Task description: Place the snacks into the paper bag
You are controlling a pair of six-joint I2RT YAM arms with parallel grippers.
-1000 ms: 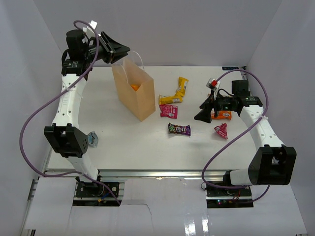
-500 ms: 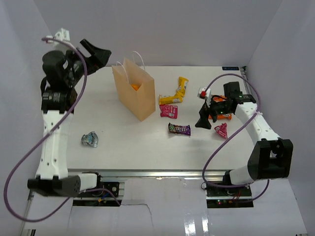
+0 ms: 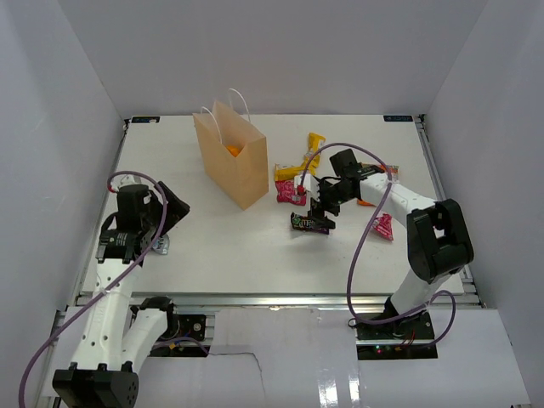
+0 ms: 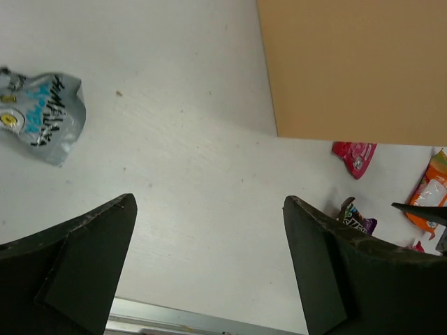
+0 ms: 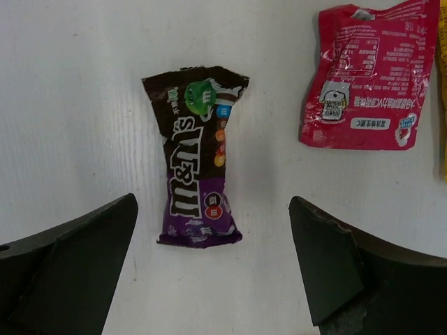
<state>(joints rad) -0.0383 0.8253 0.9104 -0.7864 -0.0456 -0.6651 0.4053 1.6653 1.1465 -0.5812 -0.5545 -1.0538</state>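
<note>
The tan paper bag [image 3: 234, 166] stands upright at the back left, with an orange snack [image 3: 234, 151] showing inside it. A dark brown snack packet [image 5: 196, 164] lies flat on the table. My right gripper [image 5: 213, 201] hangs open over its lower end, one finger on each side and neither touching it. In the top view the right gripper [image 3: 323, 211] sits just above that packet [image 3: 308, 223]. A pink packet [image 5: 367, 77] lies beside it. My left gripper [image 4: 208, 200] is open and empty, well above the table at the near left [image 3: 174, 212].
Yellow packets [image 3: 304, 157] and a pink one [image 3: 291, 191] lie right of the bag. A small red packet [image 3: 382, 226] and an orange one [image 4: 429, 199] lie near the right arm. A silver and blue packet [image 4: 42, 115] lies by the left gripper. White walls enclose the table.
My left arm swung down from above the bag to the near left of the table, jaws open. My right arm moved left, from the orange packet to over the dark brown one.
</note>
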